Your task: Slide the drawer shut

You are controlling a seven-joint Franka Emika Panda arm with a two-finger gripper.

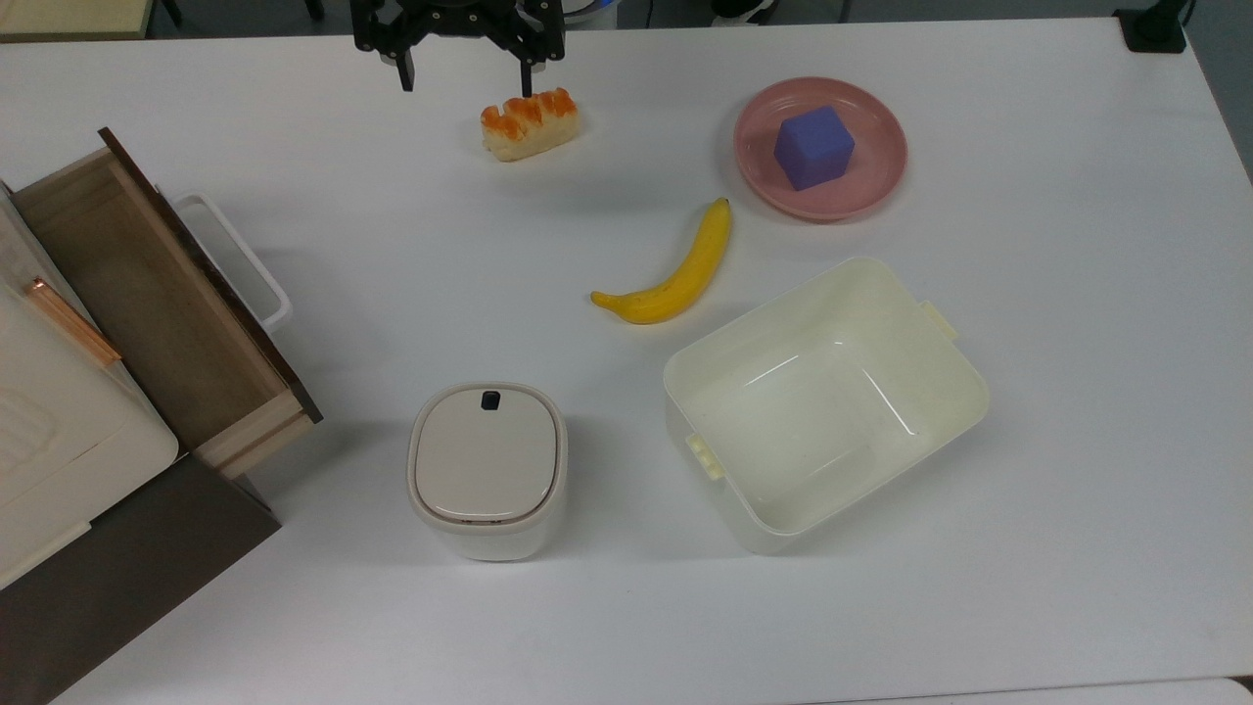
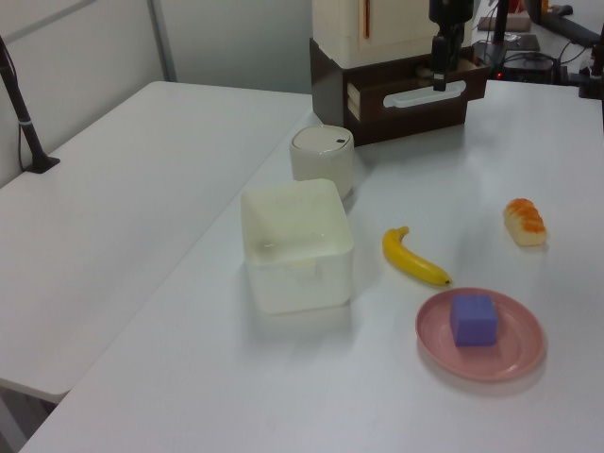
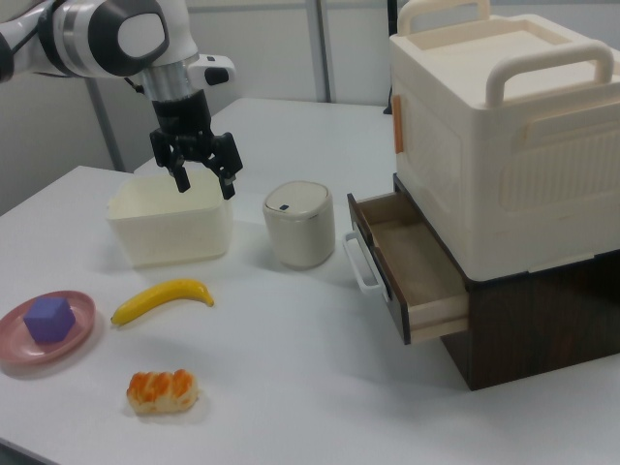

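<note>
Light-wood drawer (image 1: 147, 304) pulled out of dark cabinet (image 3: 542, 320) at the top view's left, empty inside, white loop handle (image 1: 240, 257) facing the table (image 1: 626, 607). Claw (image 1: 463, 76) up in the air at the far edge in the top view, fingers spread apart, holding nothing, well apart from drawer. Just below it in the top view, bread roll (image 1: 530, 123). Banana (image 1: 675, 272) near the middle; pink plate (image 1: 861, 191) with purple cube (image 1: 813, 147) to the top view's right. Cream bin (image 1: 824, 401) and lidded container (image 1: 487, 470) nearer.
</note>
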